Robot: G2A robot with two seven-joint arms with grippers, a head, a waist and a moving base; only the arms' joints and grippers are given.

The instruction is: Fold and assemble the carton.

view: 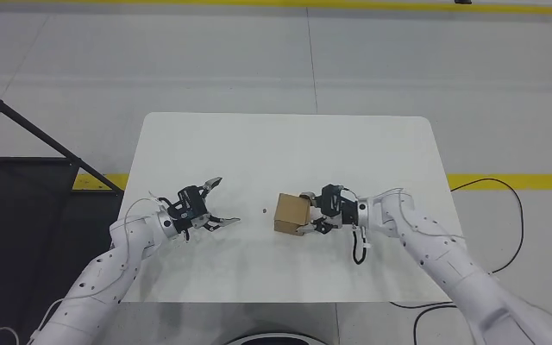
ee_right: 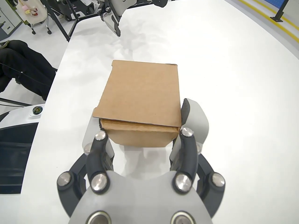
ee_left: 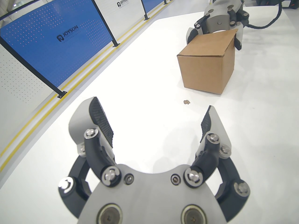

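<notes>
Carton [view: 291,214] [ee_right: 140,99]: folded up into a brown box, standing on the table [view: 345,147].
Right claw [view: 304,214] [ee_right: 142,115]: mine, letting go of the carton's near end, one finger against each side, under the top flap's overhanging edge.
Left claw [view: 222,201] [ee_left: 151,108]: mine, fingers spread wide, holding nothing, well apart from the carton, on the side opposite my right claw.
Crumb [ee_left: 186,102]: tiny brown bit on the table, near the carton, between it and my left claw.

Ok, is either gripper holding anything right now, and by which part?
The right gripper is letting go of the carton at its flap end, a finger on each side. The left gripper is open, holding nothing.
</notes>
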